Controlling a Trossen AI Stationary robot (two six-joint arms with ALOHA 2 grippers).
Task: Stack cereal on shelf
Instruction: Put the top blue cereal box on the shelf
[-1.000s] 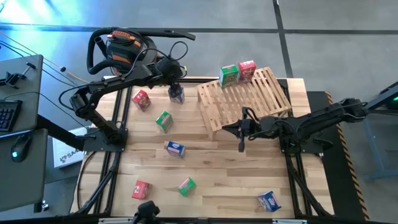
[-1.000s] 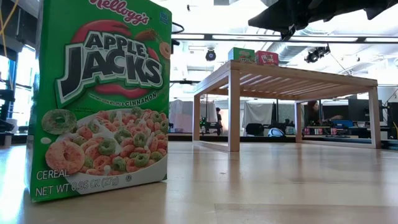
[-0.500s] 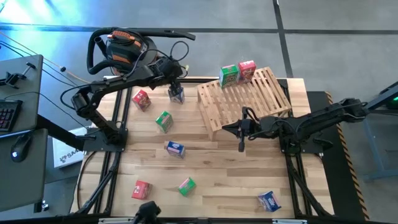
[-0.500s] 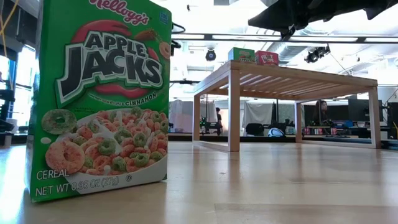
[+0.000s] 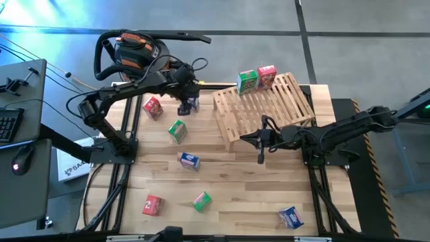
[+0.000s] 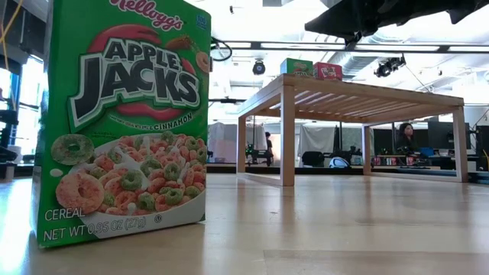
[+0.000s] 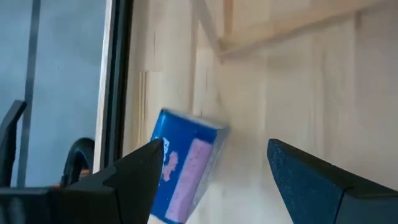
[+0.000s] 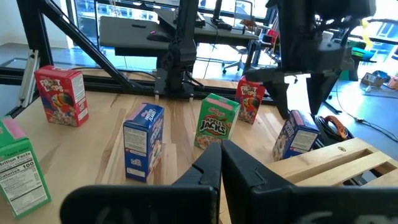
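The wooden shelf (image 5: 264,106) sits at the far side of the table (image 5: 228,195). Two cereal boxes stand on the shelf's far corner, a green box (image 5: 247,81) and a red box (image 5: 267,76) side by side. The left gripper (image 5: 187,102) hangs just off the shelf's left end with its fingers wide apart, right over a blue box (image 7: 185,165) (the box stands below the two fingers, not yet between them). The right gripper (image 5: 261,149) rests in front of the shelf with its fingers pressed shut on nothing. Other boxes lie spread over the table, left of and in front of the shelf. One big green one (image 6: 122,118) close to the low camera reads "Kellogg's Apple Jacks", "cinnamon" and "cereal".
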